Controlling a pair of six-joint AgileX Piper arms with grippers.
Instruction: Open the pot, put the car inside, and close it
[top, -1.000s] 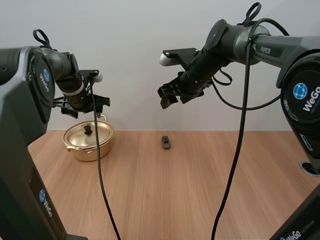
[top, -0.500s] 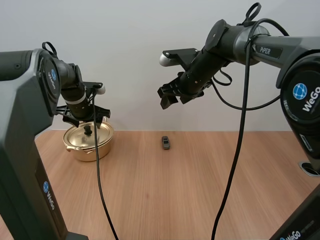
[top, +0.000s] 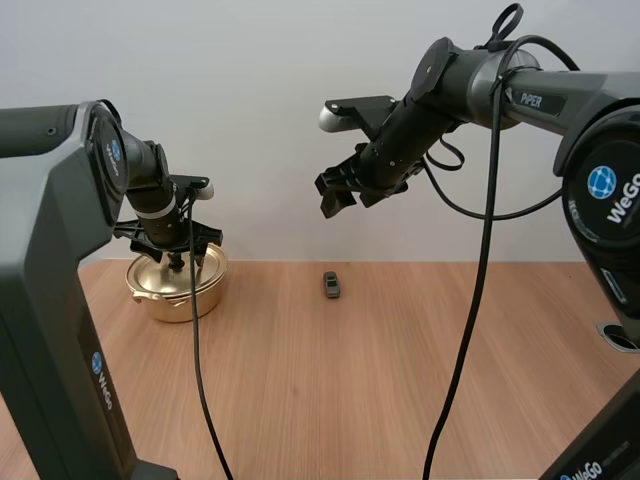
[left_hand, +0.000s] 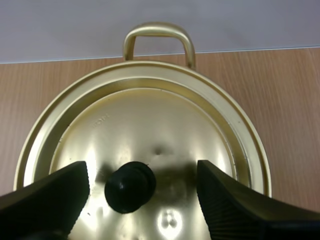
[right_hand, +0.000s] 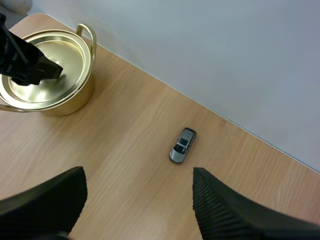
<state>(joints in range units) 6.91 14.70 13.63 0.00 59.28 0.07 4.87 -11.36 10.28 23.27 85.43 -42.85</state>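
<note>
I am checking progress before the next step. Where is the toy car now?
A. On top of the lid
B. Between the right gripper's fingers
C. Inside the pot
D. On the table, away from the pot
D: the car lies on the bare table, apart from the pot, whose lid is on.

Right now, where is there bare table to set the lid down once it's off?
The table is bare between the pot and the car, across the whole near side, and right of the car. It is crowded only at the pot, where the open left gripper straddles the knob on the lid.
</note>
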